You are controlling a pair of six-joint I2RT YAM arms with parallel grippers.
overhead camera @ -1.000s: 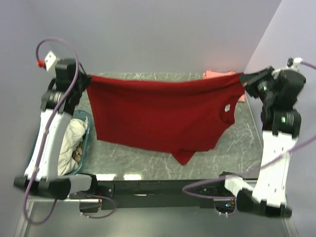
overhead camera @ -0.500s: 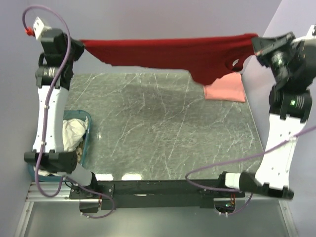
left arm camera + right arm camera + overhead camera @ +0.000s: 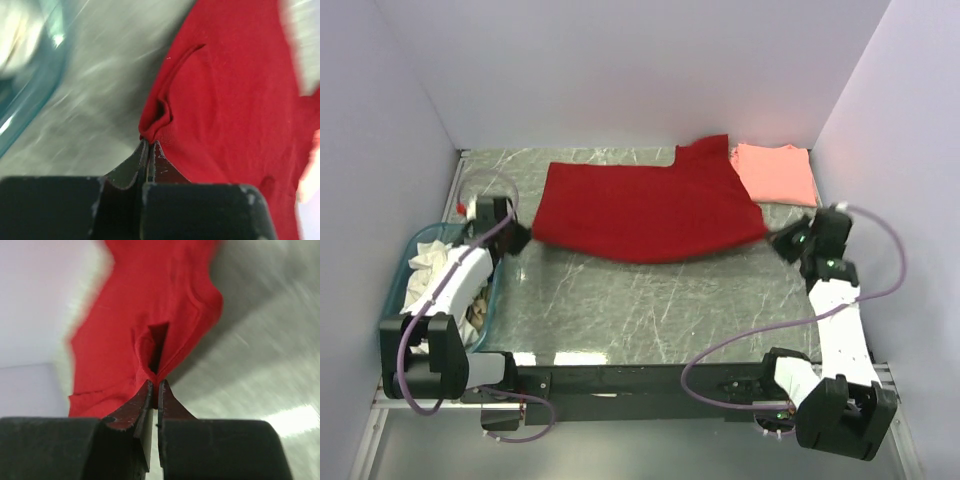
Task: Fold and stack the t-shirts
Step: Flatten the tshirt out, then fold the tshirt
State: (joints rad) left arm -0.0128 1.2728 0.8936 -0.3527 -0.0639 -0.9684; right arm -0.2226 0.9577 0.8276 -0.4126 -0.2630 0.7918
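- Across the far half of the worktop (image 3: 650, 300) lies the deep red t-shirt (image 3: 645, 210), spread out, just beside the salmon-pink t-shirt (image 3: 778, 175) at far right.
- Left tool (image 3: 520, 238) and right tool (image 3: 775, 238) each pinch a near corner.
- Uneven release could bunch the hem.

One deep red t-shirt (image 3: 645, 210), one salmon-pink t-shirt (image 3: 775, 172), one teal bin (image 3: 400, 272), and two tools: left tool (image 3: 520, 238), right tool (image 3: 782, 240).

A dark marbled table (image 3: 650, 300) is enclosed by pale lilac walls (image 3: 620, 70) behind it and at both sides. Patches of white glare (image 3: 572, 357) are seen along its near edge.
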